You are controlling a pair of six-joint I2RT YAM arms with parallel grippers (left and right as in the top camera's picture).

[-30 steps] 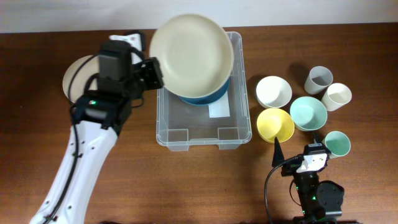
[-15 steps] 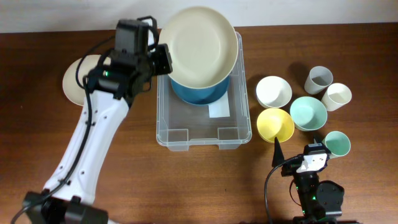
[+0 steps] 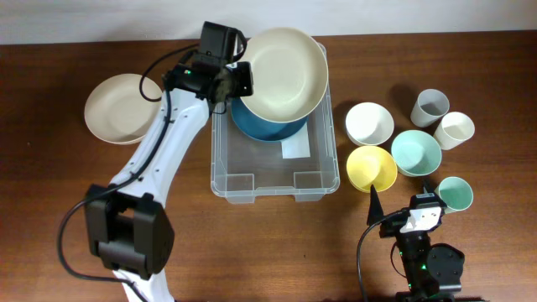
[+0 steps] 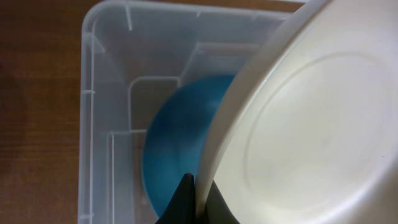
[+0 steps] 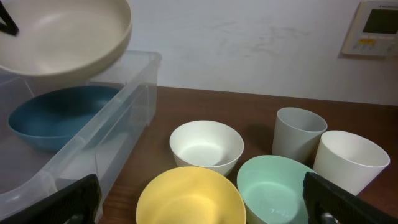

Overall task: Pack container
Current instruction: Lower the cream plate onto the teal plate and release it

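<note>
The left pincer (image 4: 198, 198) is clamped narrow on the rim of a big cream bowl (image 3: 285, 74), one finger on each side of the edge. The bowl is the only thing it holds. The bowl spreads out from the pincer on the side away from its arm and hangs tilted in the air.

The container (image 3: 225, 159), a clear plastic one, stands on the table (image 3: 67, 50) directly under this pincer and reaches back from it along the arm's side. Beneath the held bowl and apart from it, a blue bowl (image 3: 262, 127) sits on the container's floor at the end below the pincer. A white label (image 3: 295, 149) lies on the floor just past the blue bowl, toward the other end. Behind the pincer, on the far side of its arm, a cream plate (image 3: 117, 107) lies flat on the table, well apart from the container.

The right pincer (image 5: 203, 200) is spread wide and holds nothing. Just ahead of it, between its fingers in the wrist view, is a yellow bowl (image 3: 372, 168). A white bowl (image 3: 369, 122) stands beyond that one. A mint bowl (image 3: 416, 152) is ahead to its right, with a grey cup (image 3: 430, 106) and a cream cup (image 3: 454, 130) behind it. A small teal cup (image 3: 455, 194) stands close at its right side. The container lies ahead to its left.
</note>
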